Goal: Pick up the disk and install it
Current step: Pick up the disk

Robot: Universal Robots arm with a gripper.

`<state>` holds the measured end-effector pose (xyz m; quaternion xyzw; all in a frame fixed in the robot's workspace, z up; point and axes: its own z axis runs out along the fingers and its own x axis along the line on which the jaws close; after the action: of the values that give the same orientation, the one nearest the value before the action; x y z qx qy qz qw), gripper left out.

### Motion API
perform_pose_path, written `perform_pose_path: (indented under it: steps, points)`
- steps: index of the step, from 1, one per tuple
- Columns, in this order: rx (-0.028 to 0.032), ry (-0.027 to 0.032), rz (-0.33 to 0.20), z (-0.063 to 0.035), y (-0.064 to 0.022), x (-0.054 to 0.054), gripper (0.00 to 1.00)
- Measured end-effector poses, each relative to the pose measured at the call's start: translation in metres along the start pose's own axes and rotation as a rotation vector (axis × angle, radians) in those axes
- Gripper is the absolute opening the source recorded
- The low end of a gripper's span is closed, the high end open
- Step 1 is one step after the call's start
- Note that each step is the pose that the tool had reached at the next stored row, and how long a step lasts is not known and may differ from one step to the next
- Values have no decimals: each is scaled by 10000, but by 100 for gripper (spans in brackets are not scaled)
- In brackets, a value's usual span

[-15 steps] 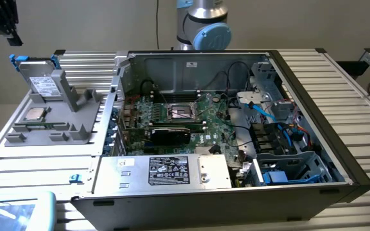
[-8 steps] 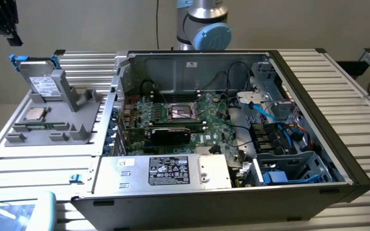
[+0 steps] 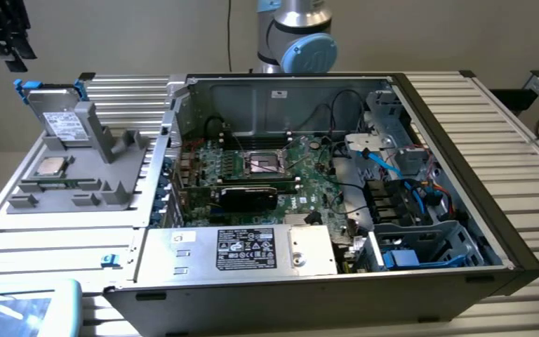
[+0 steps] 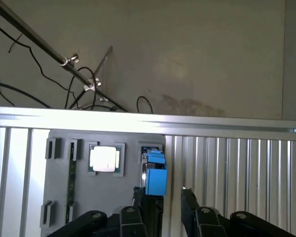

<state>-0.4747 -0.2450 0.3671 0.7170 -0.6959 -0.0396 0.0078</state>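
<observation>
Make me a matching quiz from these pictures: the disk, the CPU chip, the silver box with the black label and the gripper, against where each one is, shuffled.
Things:
1. disk
2. CPU chip
3. silver box
4. gripper

Places:
A. lying flat on the grey holder
B. inside the open computer case
C. standing upright in the grey holder
D. hanging above the holder, jaws apart

Pairs: 1-C, 2-A, 3-B, 4-D

The disk (image 3: 64, 125) is silver-grey, white-labelled and blue-framed; the holder (image 3: 98, 138) is plain grey, the tool (image 4: 162, 195) black.
</observation>
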Motion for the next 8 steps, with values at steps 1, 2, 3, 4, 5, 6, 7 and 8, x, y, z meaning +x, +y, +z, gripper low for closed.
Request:
perform_pose_path:
  steps: [1,2,3,4,5,6,7,8]
  points:
    - [1,0,0,4,0,0,49]
    - [4,-1,-1,10,-1,0,55]
    - [3,-1,-1,18,-1,1,55]
    - [3,-1,0,34,-2,2,55]
    - [3,0,0,52,-3,2,61]
    - [2,1,0,70,-5,3,61]
    - [2,1,0,88,-6,4,61]
    - [3,1,1,106,-7,6,61]
